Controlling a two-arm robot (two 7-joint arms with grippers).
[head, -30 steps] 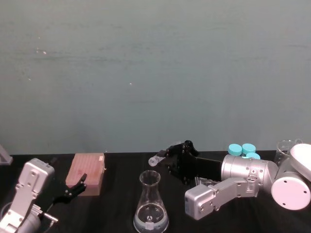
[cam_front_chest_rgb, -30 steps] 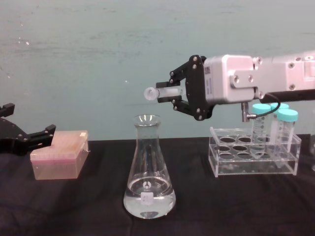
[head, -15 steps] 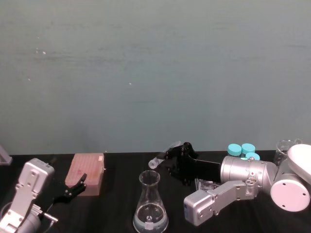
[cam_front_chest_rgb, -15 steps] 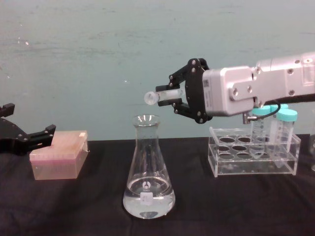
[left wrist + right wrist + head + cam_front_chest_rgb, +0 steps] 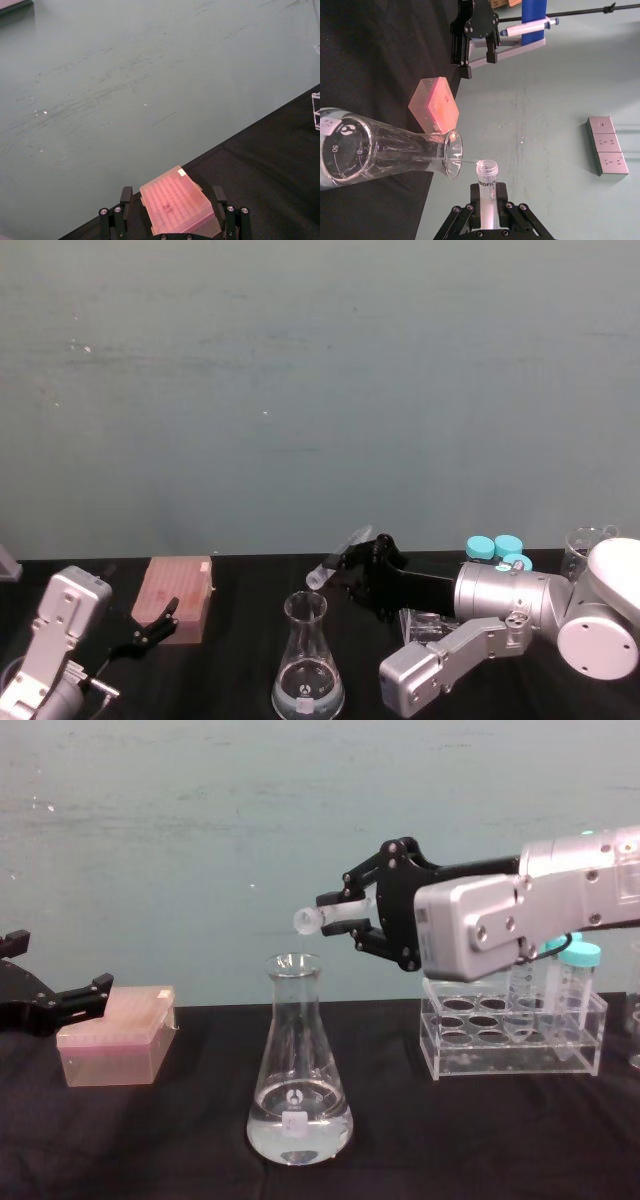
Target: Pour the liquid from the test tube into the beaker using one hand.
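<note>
Conical flask [image 5: 299, 1050] on desk [image 5: 150, 1145], clear liquid [image 5: 299, 1138] pooled in its base. Just above flask mouth: right claw [image 5: 340, 917] clamped on test tube [image 5: 312, 918], rim tipped down. Thin thread seems to reach the flask, so pour underway, tube not yet drained. Left claw [image 5: 158, 623] wide, idle, well left of flask

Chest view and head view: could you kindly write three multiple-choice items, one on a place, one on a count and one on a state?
1. Where is the test tube's mouth?
A) above the beaker's mouth
B) inside the beaker
C) below the beaker's base
2. How many teal caps show in the head view?
A) one
B) three
C) six
3. The right gripper is:
A) open, empty
B) shut on the test tube
C) shut on the beaker
A: the tilted tube hangs over the rim. B: three caps cluster together. B: it clamps the tube. The left gripper sits open by the pink box.
</note>
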